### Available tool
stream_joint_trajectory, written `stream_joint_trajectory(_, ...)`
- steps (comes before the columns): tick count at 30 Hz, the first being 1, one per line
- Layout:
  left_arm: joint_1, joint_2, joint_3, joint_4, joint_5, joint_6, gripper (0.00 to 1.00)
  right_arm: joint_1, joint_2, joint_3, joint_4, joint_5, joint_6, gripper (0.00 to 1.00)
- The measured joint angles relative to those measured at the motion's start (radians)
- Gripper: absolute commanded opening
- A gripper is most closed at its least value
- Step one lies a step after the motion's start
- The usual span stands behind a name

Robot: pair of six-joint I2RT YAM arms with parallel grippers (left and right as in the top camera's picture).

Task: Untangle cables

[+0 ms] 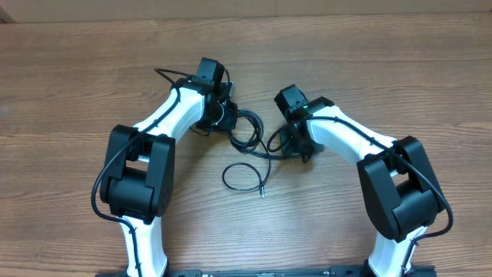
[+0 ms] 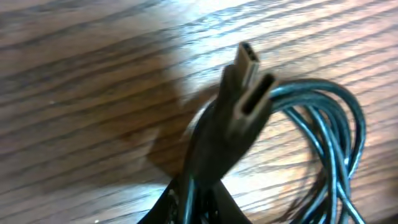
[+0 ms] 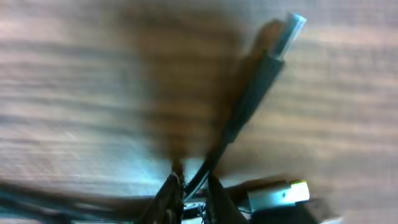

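Wood table (image 1: pixel 77 77), tangled black cables (image 1: pixel 250 138)

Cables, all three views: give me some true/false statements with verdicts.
1. Two plug ends sit side by side in the left wrist view. True.
2. The table is white plastic. False: it is brown wood grain.
3. A small cable loop lies on the arm-base side of the tangle. True.
4. Both arms are parked well away from the cables. False: the left arm and right arm both reach in at the tangle.
5. The right wrist view shows no plug. False: a silver-tipped plug points up and right.
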Motion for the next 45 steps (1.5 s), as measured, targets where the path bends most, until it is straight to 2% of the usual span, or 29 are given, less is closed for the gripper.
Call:
stream_joint_trajectory(4, 0.002, 0.0, 0.0, -0.013, -0.043, -0.023, 0.22, 0.0, 0.0, 0.001, -0.061, 0.0, 0.043, 0.18)
stream_joint_trajectory(6, 0.01, 0.0, 0.0, -0.021, -0.053, -0.03, 0.31, -0.001, 0.0, 0.002, -0.086, 0.0, 0.076, 0.2)
stream_joint_trajectory(9, 0.037, -0.003, 0.0, -0.027, -0.066, -0.039, 0.4, -0.002, 0.0, 0.001, -0.107, -0.014, 0.102, 0.29)
stream_joint_trajectory(11, 0.073, -0.005, 0.0, -0.03, -0.073, -0.049, 0.55, -0.008, 0.0, -0.001, -0.116, -0.035, 0.116, 0.33)
stream_joint_trajectory(13, 0.097, -0.009, 0.0, -0.03, -0.077, -0.054, 0.66, -0.016, 0.0, -0.001, -0.119, -0.043, 0.121, 0.46)
stream_joint_trajectory(16, 0.108, -0.01, 0.001, -0.031, -0.085, -0.056, 0.7, -0.018, 0.0, -0.002, -0.149, -0.051, 0.117, 0.58)
stream_joint_trajectory(18, 0.11, -0.011, 0.001, -0.032, -0.085, -0.056, 0.73, -0.019, 0.001, -0.004, -0.184, -0.072, 0.115, 0.7)
stream_joint_trajectory(19, 0.111, -0.011, 0.001, -0.033, -0.084, -0.056, 0.73, -0.019, 0.003, -0.005, -0.196, -0.078, 0.114, 0.71)
stream_joint_trajectory(21, 0.114, -0.012, 0.001, -0.032, -0.075, -0.056, 0.69, -0.023, 0.012, 0.004, -0.237, -0.092, 0.109, 0.72)
stream_joint_trajectory(23, 0.118, -0.012, 0.001, -0.029, -0.053, -0.045, 0.59, -0.03, 0.039, 0.041, -0.314, -0.097, 0.089, 0.72)
stream_joint_trajectory(26, 0.121, -0.012, 0.001, -0.025, -0.006, -0.018, 0.56, -0.037, 0.085, 0.127, -0.433, -0.089, 0.062, 0.73)
stream_joint_trajectory(27, 0.121, -0.012, 0.001, -0.023, 0.004, -0.015, 0.49, -0.039, 0.095, 0.179, -0.472, -0.085, 0.055, 0.74)
stream_joint_trajectory(28, 0.121, -0.012, 0.001, -0.022, 0.008, -0.014, 0.38, -0.039, 0.096, 0.221, -0.487, -0.087, 0.051, 0.75)
stream_joint_trajectory(29, 0.121, -0.012, 0.001, -0.022, 0.015, -0.009, 0.33, -0.04, 0.097, 0.273, -0.495, -0.098, 0.047, 0.76)
stream_joint_trajectory(31, 0.121, -0.012, 0.001, -0.02, 0.026, 0.001, 0.23, -0.041, 0.097, 0.363, -0.459, -0.179, 0.009, 0.77)
stream_joint_trajectory(32, 0.121, -0.012, 0.001, -0.018, 0.031, 0.005, 0.21, -0.041, 0.097, 0.377, -0.441, -0.212, -0.007, 0.77)
stream_joint_trajectory(37, 0.121, -0.012, 0.001, -0.018, 0.056, 0.013, 0.05, -0.04, 0.097, 0.378, -0.324, -0.414, -0.065, 0.77)
stream_joint_trajectory(43, 0.121, -0.012, 0.001, -0.009, 0.094, 0.049, 0.04, -0.04, 0.097, 0.378, -0.305, -0.486, -0.078, 0.74)
stream_joint_trajectory(45, 0.121, -0.012, 0.001, -0.005, 0.126, 0.074, 0.04, -0.041, 0.097, 0.378, -0.29, -0.492, -0.074, 0.68)
